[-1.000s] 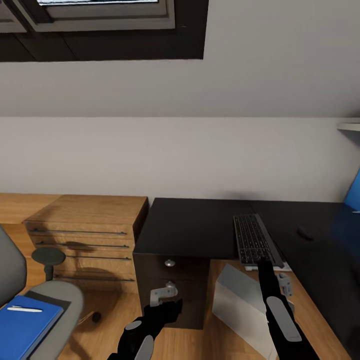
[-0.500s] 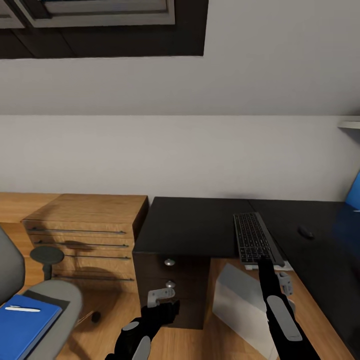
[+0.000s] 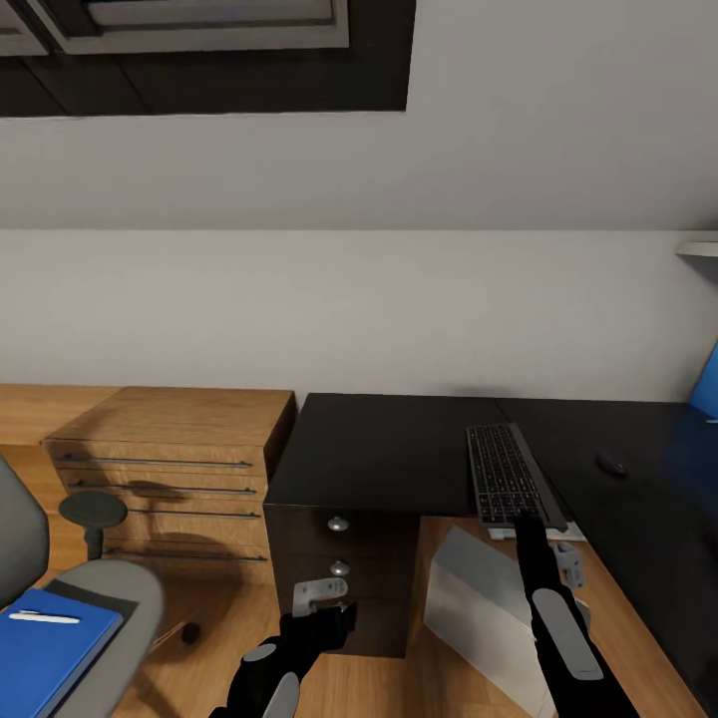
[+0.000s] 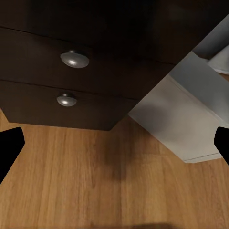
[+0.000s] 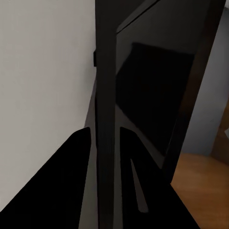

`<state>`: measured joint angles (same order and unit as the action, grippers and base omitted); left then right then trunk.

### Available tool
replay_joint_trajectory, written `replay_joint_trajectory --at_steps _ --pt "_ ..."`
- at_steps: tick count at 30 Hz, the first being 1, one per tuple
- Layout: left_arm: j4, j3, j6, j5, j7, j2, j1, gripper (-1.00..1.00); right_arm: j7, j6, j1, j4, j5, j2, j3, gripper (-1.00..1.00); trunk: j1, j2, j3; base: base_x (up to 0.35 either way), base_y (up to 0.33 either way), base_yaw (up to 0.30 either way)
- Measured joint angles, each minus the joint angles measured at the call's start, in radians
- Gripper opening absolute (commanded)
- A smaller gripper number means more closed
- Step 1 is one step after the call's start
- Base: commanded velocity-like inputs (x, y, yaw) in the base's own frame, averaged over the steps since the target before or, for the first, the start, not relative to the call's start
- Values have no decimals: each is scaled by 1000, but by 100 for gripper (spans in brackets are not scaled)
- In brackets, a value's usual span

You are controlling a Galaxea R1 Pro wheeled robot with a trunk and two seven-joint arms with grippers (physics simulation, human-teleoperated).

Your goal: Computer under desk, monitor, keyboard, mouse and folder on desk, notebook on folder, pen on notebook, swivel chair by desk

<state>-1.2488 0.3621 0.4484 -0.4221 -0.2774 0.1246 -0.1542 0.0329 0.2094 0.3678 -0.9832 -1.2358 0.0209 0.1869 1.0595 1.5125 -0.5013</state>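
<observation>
Keyboard [image 3: 505, 475]: long and black, lying on the black counter [image 3: 389, 449] with its near end sticking out over the front edge. The right arm covers that end.
Right gripper [image 3: 527, 523]: it sits at the near end of the keyboard. In the right wrist view a thin dark slab stands between the two fingers [image 5: 71, 162], seen edge-on. It looks pinched there, but I cannot tell for sure how tight the hold is.
Left gripper [image 3: 321, 590]: low down in front of the dark drawers [image 3: 339, 558], with nothing in it. In the left wrist view its two black tips sit far apart at the sides, so it is wide open.
Mouse [image 3: 609, 463]: a tiny dark spot on the counter, well away from the keyboard toward the right. It is too small to make out more.
Computer [image 3: 479, 608]: a pale grey box on the wood floor under the counter. The right arm hides part of it.
Swivel chair [image 3: 100, 598]: grey, at the left, cut off by the edge of the head view.
Folder [image 3: 45, 648]: bright blue, lying flat on the chair seat, partly cut off at the bottom.
Pen [image 3: 42, 617]: small and white, lying on top of the folder.
Wood cabinet [image 3: 170, 469]: low and light brown, just beside the counter on its left.
Blue shape [image 3: 705, 384]: at the far right edge, mostly cut off, so I cannot tell what it is.
</observation>
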Motion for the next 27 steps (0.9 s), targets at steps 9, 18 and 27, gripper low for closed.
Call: replay_joint_trajectory --at_steps 9,18,27 --pt "1 -2 0 0 0 0 0 100 0 0 0 34 -13 -1 1 100 0 0 0 0 0 0" --pt "1 -4 0 -1 1 -2 0 100 0 0 0 34 -14 -1 1 100 0 0 0 -50 0 0" --pt "5 -6 0 -1 0 -2 0 100 1 -2 0 35 -13 0 -3 100 1 0 0 -326 0 0"
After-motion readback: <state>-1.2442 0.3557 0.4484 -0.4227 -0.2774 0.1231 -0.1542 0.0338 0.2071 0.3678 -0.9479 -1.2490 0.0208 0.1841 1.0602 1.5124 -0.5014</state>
